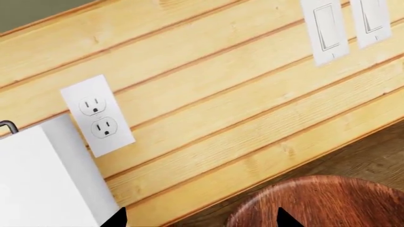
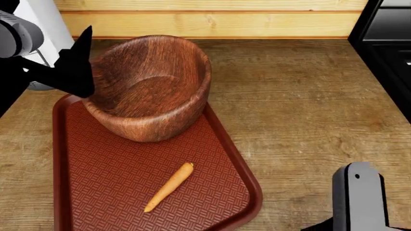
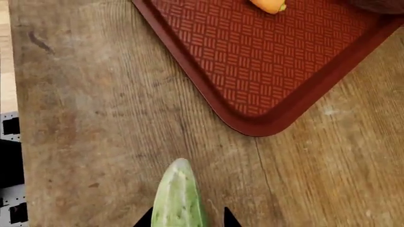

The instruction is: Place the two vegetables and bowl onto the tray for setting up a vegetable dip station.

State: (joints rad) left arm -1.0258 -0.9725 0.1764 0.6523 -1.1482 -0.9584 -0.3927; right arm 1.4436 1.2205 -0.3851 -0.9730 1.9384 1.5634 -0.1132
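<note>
The dark wooden bowl (image 2: 151,86) rests tilted at the far end of the red tray (image 2: 115,173), its base overlapping the tray's far rim. An orange carrot (image 2: 169,186) lies on the tray's near half. My left gripper (image 2: 82,62) hangs open beside the bowl's left rim. In the left wrist view the left gripper (image 1: 203,220) has its tips wide apart, with the bowl (image 1: 328,203) at one side. My right gripper (image 3: 190,220) is shut on the green cucumber (image 3: 177,194) over bare counter, short of the tray's corner (image 3: 265,61). The carrot's end (image 3: 268,4) shows there too.
A white cylinder (image 2: 45,24) stands behind the tray at the far left, close to my left gripper. The plank wall carries an outlet (image 1: 98,116) and switches (image 1: 328,30). A dark stove (image 2: 388,38) borders the counter on the right. My right arm (image 2: 359,202) is at the near right.
</note>
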